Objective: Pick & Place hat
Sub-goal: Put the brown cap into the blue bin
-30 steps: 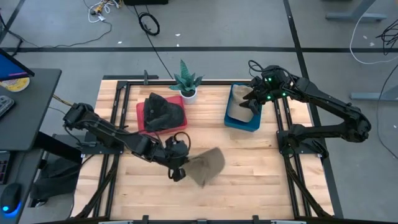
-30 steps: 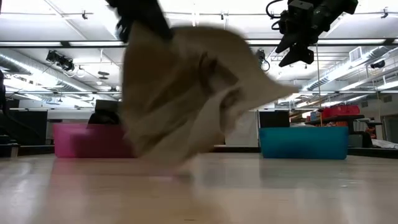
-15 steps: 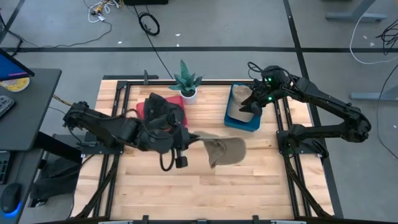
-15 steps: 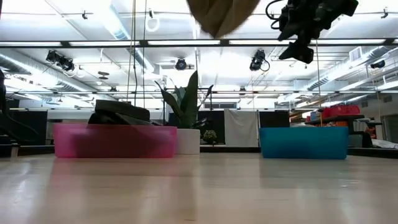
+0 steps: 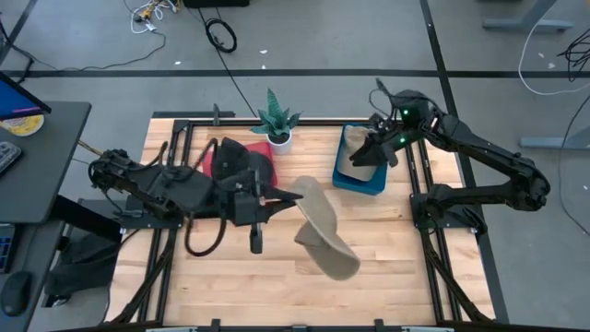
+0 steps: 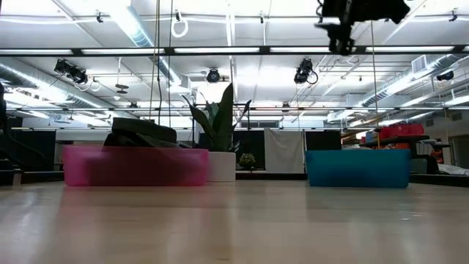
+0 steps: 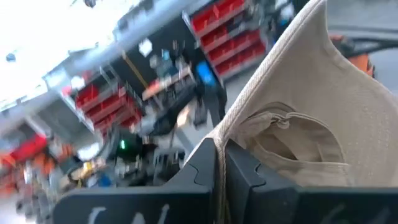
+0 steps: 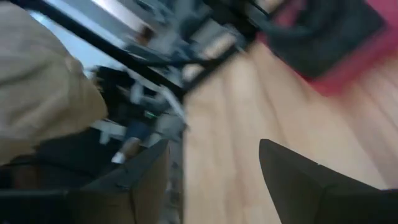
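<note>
A tan hat [image 5: 323,226] hangs in the air over the middle of the table, held by my left gripper [image 5: 284,196], which is shut on it. In the left wrist view the hat [image 7: 298,106] fills the right side beyond the shut fingers [image 7: 219,149]. The low view does not show the hat. My right gripper [image 5: 373,152] hovers open over the blue bin [image 5: 361,183]; its fingers stand apart [image 8: 214,174] and touch nothing. It also shows at the top of the low view [image 6: 352,11]. My left gripper pinches an edge of the tan hat [image 7: 217,134] between its two fingers, coming level from the table's left. The hat is lifted clear of the table and spreads away from the fingers toward the right and near side, crown hollow facing the wrist camera.
A pink bin [image 5: 210,180] with dark hats [image 5: 241,164] sits at the far left-centre, a small potted plant [image 5: 277,124] beside it. The blue bin holds something tan [image 5: 350,164]. Bare wood [image 5: 387,249] lies to the near side. A black frame rims the table.
My left gripper has risen from near the table and moved toward the far and right side, carrying the hat. The hat left the tabletop, swung up out of the low view and now hangs clear. My right gripper shifted slightly above the blue bin.
</note>
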